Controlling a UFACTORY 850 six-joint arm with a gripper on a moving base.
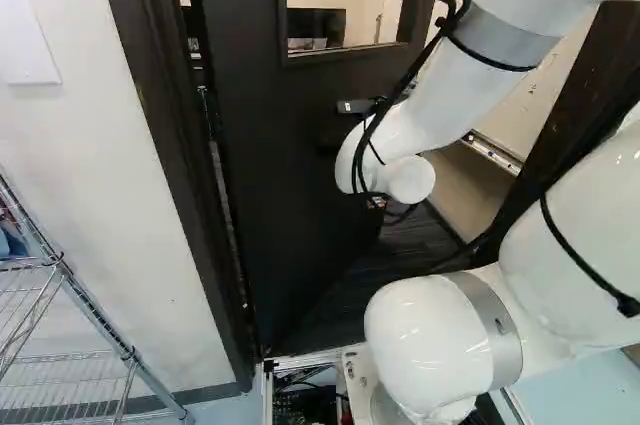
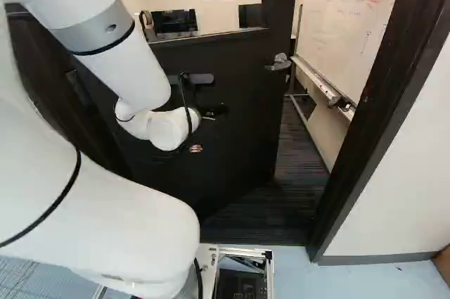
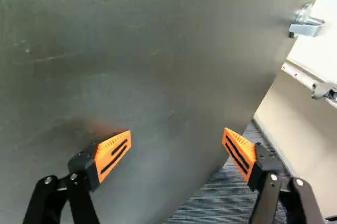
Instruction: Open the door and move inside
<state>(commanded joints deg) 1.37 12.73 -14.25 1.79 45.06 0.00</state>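
The door (image 2: 239, 126) stands ahead of the claw (image 2: 195, 148), its handle (image 2: 280, 63) on it, to the claw's right. Farther right is a whiteboard (image 2: 344, 24); behind the door, a monitor (image 2: 172, 22). Left of the claw stands a rack (image 1: 128, 353) beside the wall (image 1: 75, 155).

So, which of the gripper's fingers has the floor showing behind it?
The finger nearer the door handle: striped floor shows behind it, while the other finger has only door behind.
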